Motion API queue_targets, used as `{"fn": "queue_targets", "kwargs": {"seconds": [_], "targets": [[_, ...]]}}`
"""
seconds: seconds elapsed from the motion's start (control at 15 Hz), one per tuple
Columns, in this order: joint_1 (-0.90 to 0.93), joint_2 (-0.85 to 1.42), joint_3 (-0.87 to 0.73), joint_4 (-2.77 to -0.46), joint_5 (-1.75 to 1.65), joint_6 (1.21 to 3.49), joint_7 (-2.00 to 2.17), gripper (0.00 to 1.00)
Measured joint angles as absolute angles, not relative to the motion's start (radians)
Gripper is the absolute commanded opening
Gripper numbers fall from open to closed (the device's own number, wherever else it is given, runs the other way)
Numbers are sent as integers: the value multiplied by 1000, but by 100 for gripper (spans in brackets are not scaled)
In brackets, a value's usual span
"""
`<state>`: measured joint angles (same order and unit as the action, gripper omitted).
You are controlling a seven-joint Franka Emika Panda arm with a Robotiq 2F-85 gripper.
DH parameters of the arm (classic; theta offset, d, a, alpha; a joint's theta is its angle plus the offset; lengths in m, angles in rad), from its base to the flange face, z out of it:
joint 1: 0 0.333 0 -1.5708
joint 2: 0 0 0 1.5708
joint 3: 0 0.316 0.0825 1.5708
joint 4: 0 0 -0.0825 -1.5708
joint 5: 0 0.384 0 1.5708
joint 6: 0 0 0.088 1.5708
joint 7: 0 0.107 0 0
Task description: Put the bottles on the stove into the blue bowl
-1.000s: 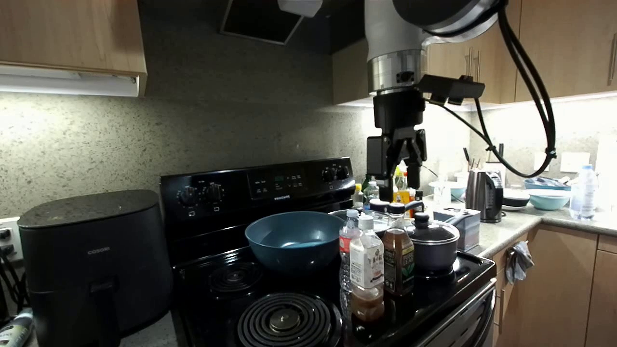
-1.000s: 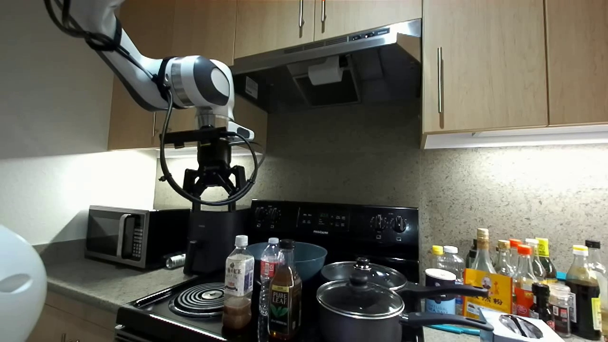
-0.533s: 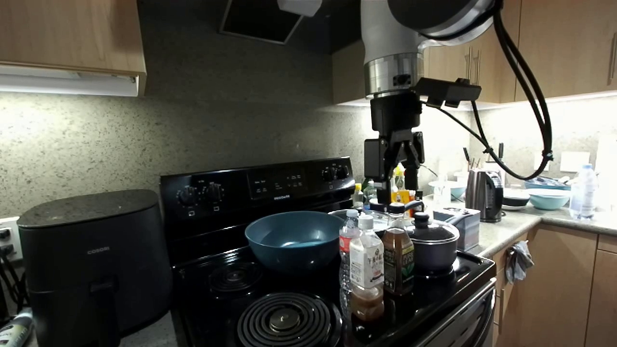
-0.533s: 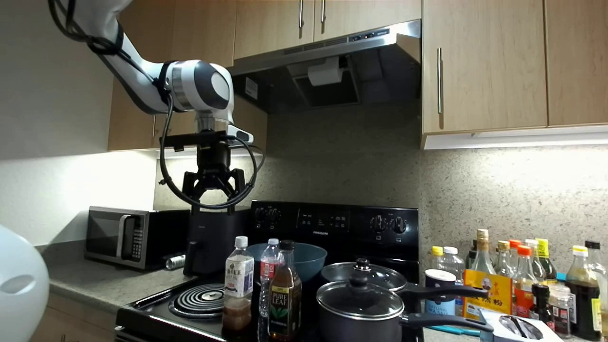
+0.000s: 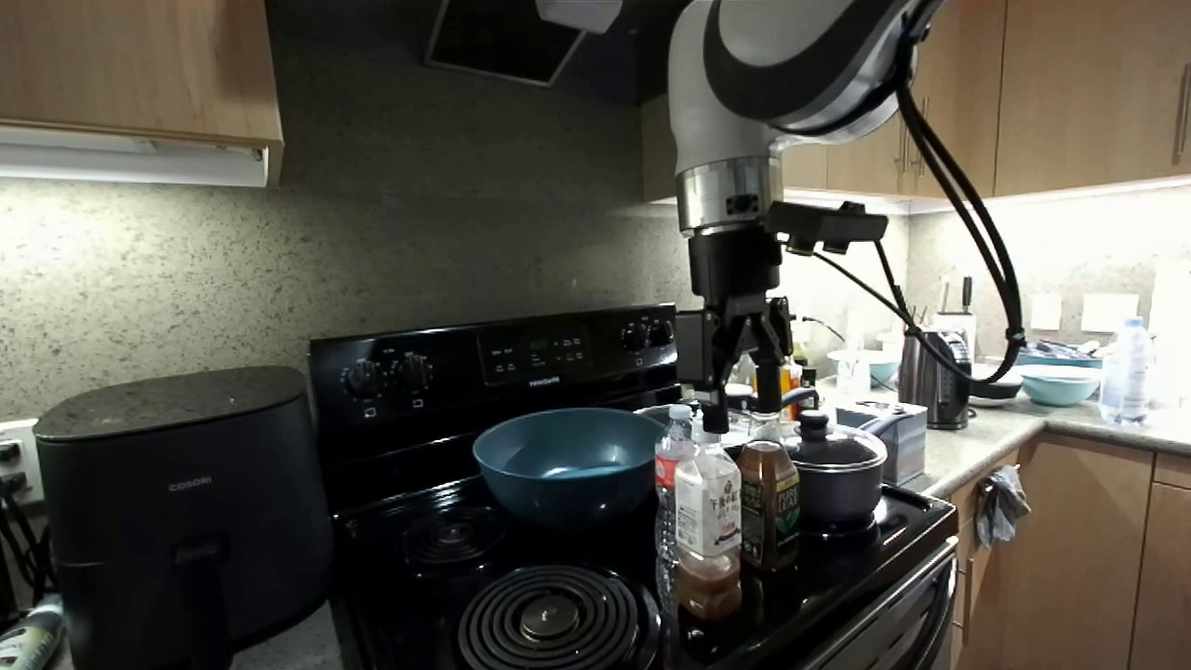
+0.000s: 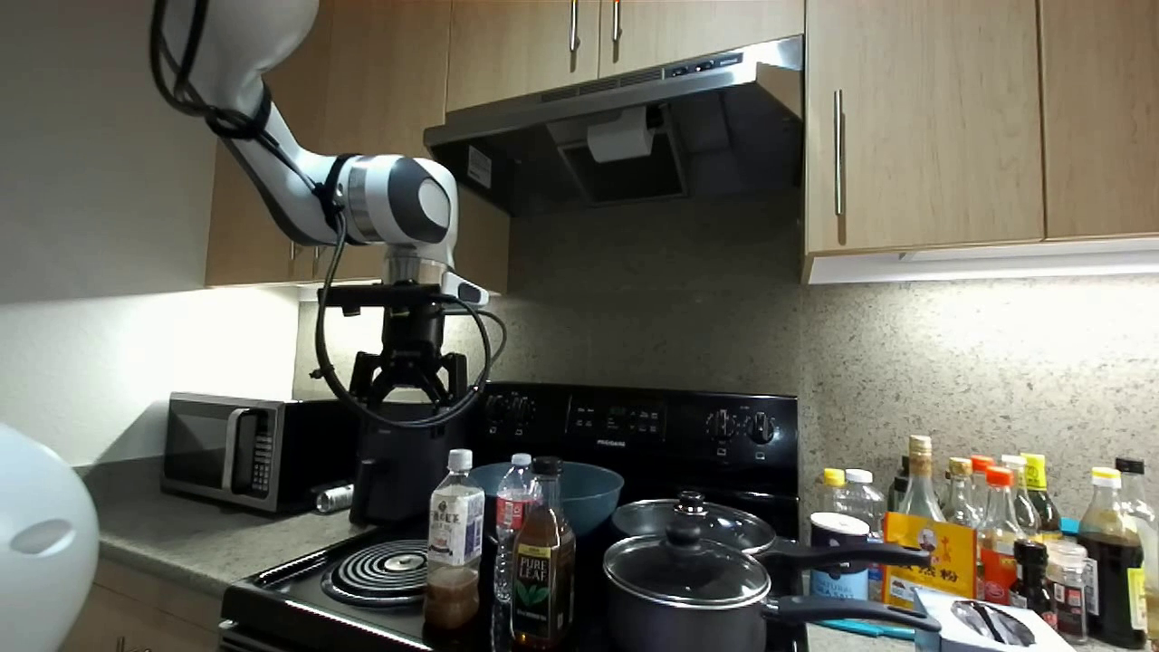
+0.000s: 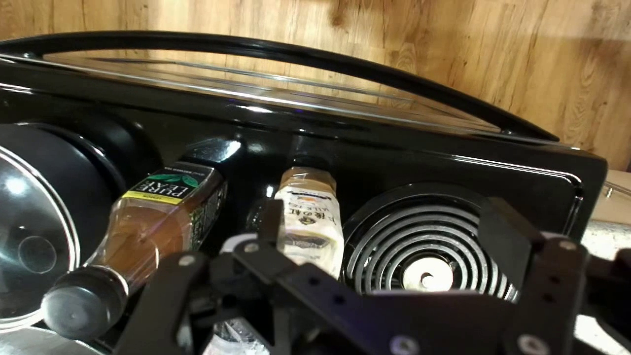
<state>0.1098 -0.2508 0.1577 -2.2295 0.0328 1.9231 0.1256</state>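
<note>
Three bottles stand upright on the black stove [image 5: 837, 605]: a milk tea bottle with white cap and label [image 5: 709, 507] [image 6: 455, 525] [image 7: 310, 222], a brown tea bottle with black cap [image 5: 770, 502] [image 6: 543, 580] [image 7: 162, 212], and a clear bottle with red label [image 5: 670, 470] [image 6: 512, 512], mostly hidden in the wrist view. The blue bowl [image 5: 568, 465] [image 6: 593, 489] sits on the stove behind them, out of the wrist view. My gripper [image 5: 742, 416] [image 6: 406, 426] is open and empty above the stove. In the wrist view the gripper [image 7: 389, 224] has its left finger overlapping the milk tea bottle.
Lidded pots [image 5: 842, 484] [image 6: 688, 598] stand beside the brown bottle, handles pointing outward. A black air fryer [image 5: 186, 521] stands at the stove's other side. The range hood [image 6: 625, 136] hangs above. Condiment bottles [image 6: 996, 525] stand on the counter. A coil burner [image 7: 426, 266] lies beside the milk tea bottle.
The gripper has come down toward the bottle tops, moving slightly left in an exterior view and hardly sideways in the other. It stays open. The bottles and bowl have not moved.
</note>
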Motion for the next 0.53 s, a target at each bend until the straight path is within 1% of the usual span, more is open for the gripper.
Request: {"fn": "queue_targets", "kwargs": {"seconds": [0.33, 0.53], "targets": [[109, -141, 157, -2161, 7, 1962, 126, 100], [108, -116, 148, -2145, -8, 1968, 127, 100]]}}
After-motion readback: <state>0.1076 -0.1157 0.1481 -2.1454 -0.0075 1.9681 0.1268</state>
